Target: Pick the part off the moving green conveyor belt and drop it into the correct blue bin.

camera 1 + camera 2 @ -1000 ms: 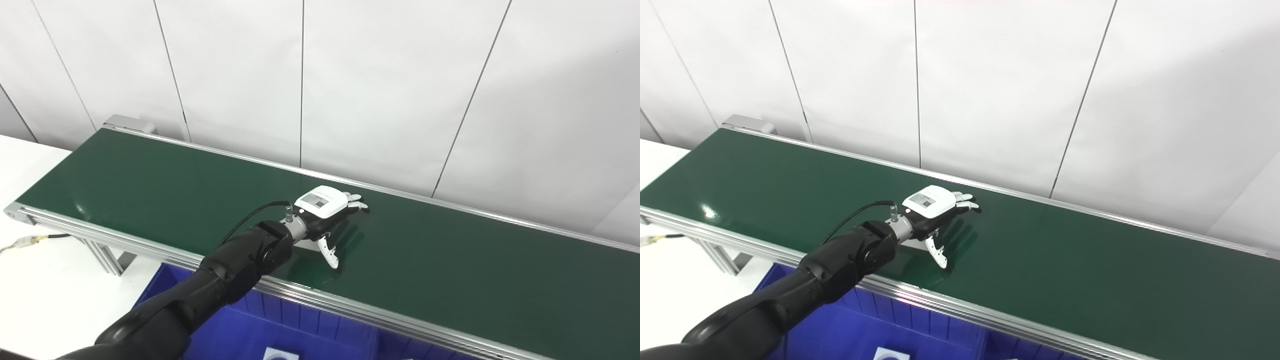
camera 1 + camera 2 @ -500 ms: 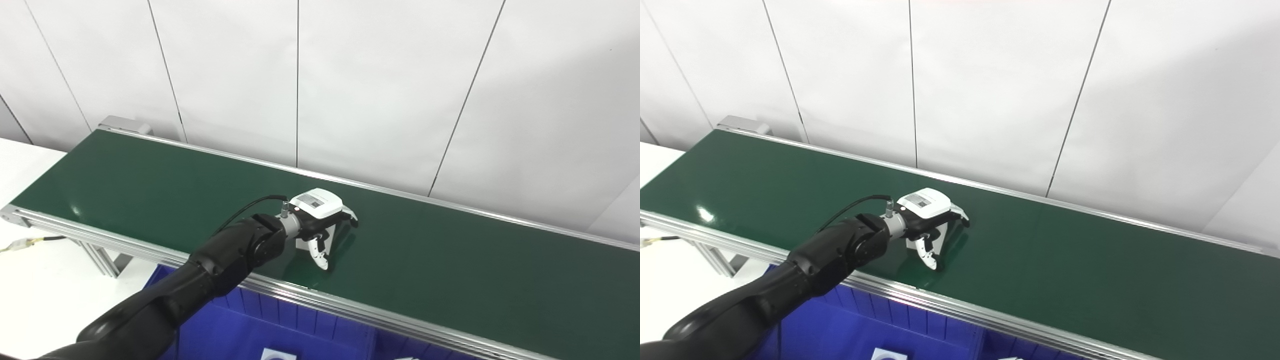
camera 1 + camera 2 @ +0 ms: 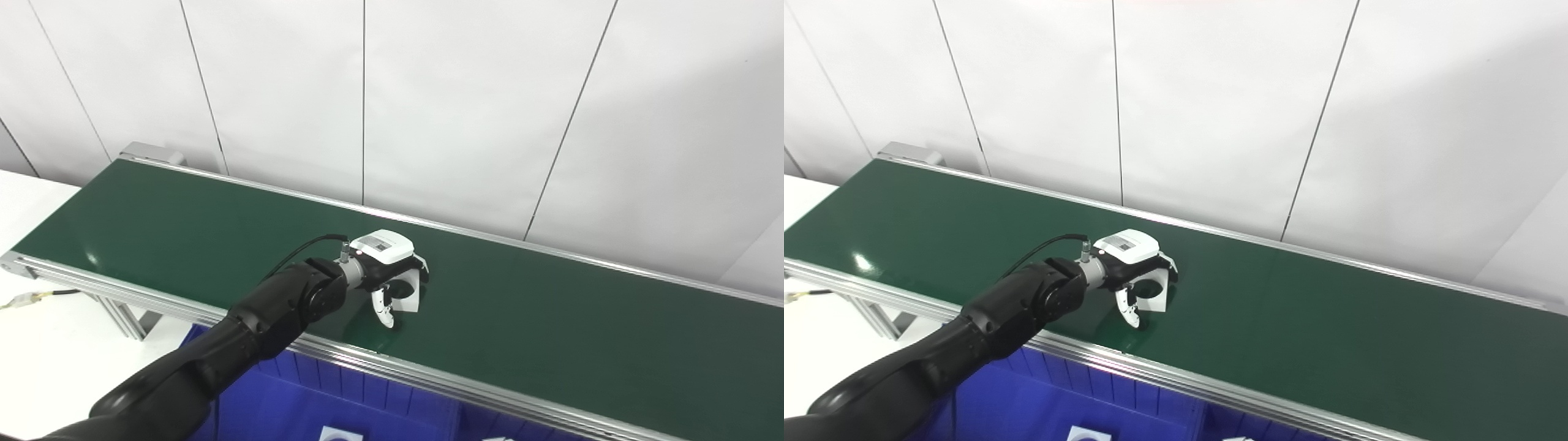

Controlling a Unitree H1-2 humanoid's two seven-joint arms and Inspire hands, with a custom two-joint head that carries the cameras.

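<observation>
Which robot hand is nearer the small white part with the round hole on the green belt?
Left. The left robot hand is curled around the small white part with a round hole on the green conveyor belt. The right robot hand is not in view.

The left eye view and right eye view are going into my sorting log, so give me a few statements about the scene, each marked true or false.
1. The left robot hand is over the green conveyor belt. True.
2. A white part with a round hole sits between that hand's fingers and thumb. True.
3. The part already lies in the blue bin. False: it is at the hand, on the belt.
4. The right robot hand is also on the belt. False: it is out of view.
</observation>
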